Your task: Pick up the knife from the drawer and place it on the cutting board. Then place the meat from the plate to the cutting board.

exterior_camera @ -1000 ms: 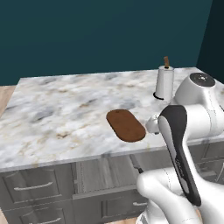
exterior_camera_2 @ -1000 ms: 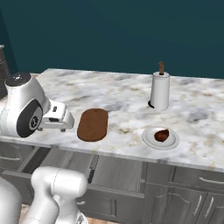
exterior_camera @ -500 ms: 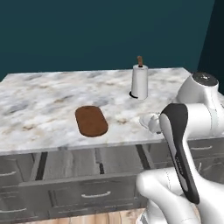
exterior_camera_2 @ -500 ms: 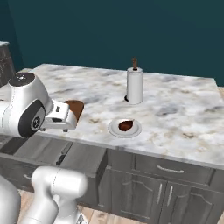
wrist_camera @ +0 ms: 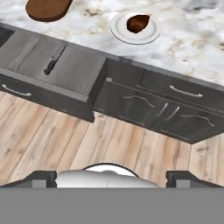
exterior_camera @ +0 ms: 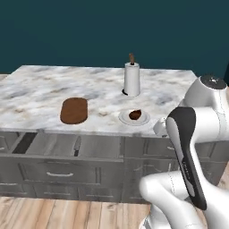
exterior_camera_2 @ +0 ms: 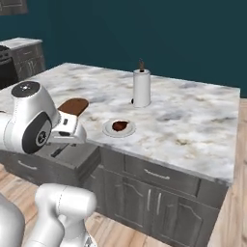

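Lying in the open drawer (wrist_camera: pixel 65 65) at the upper left of the hand view, the knife (wrist_camera: pixel 54 59) points its blade up-right, far from the wide-open gripper (wrist_camera: pixel 111 177) at the bottom.

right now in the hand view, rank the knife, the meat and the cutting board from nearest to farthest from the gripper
1. knife: lies in the open drawer, left of where the gripper points. It is too close to call against the meat.
2. meat: on the plate, slightly to the right.
3. cutting board: far left on the counter, beyond the knife.
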